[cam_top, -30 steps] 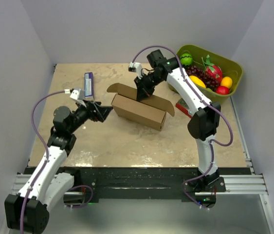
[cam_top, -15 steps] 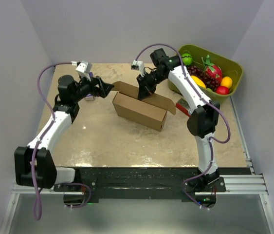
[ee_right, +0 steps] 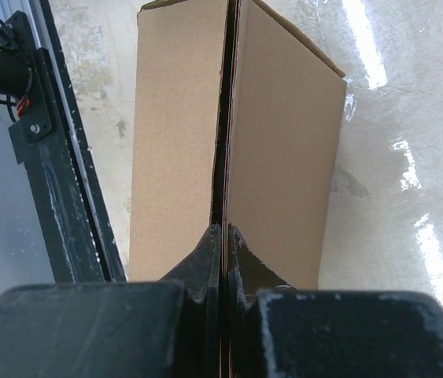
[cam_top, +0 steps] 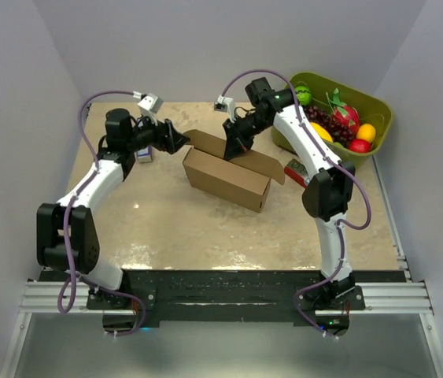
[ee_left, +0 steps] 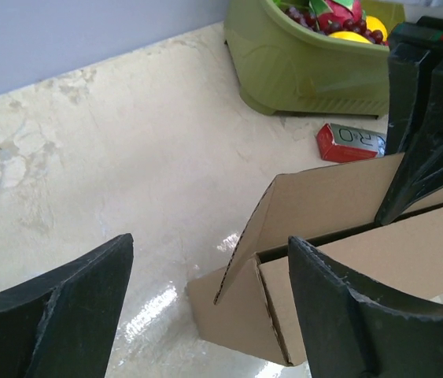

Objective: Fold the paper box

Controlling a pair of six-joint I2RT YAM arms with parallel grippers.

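The brown paper box [cam_top: 229, 179] lies across the middle of the table, with its rear lid flap [cam_top: 256, 161] standing open. My right gripper [cam_top: 233, 148] reaches down from the back and is shut on the box's thin rear wall [ee_right: 284, 126]; the cardboard edge runs between the pressed fingertips [ee_right: 223, 236]. My left gripper [cam_top: 179, 142] is open at the box's left end. In the left wrist view its two fingers straddle the raised end flap [ee_left: 284, 209] and box corner [ee_left: 237, 315] without touching them, and the gripper's middle [ee_left: 209, 303] is just short of the corner.
An olive-green bin [cam_top: 378, 110] of fruit stands at the back right. A small red pack [cam_top: 296, 168] lies between it and the box. A purple-and-white carton [cam_top: 144, 153] lies behind my left wrist. Grey walls close in the table on three sides.
My left arm has moved farther back beside the box's left end, staying open. The right gripper has kept its grip, and the box has barely shifted.
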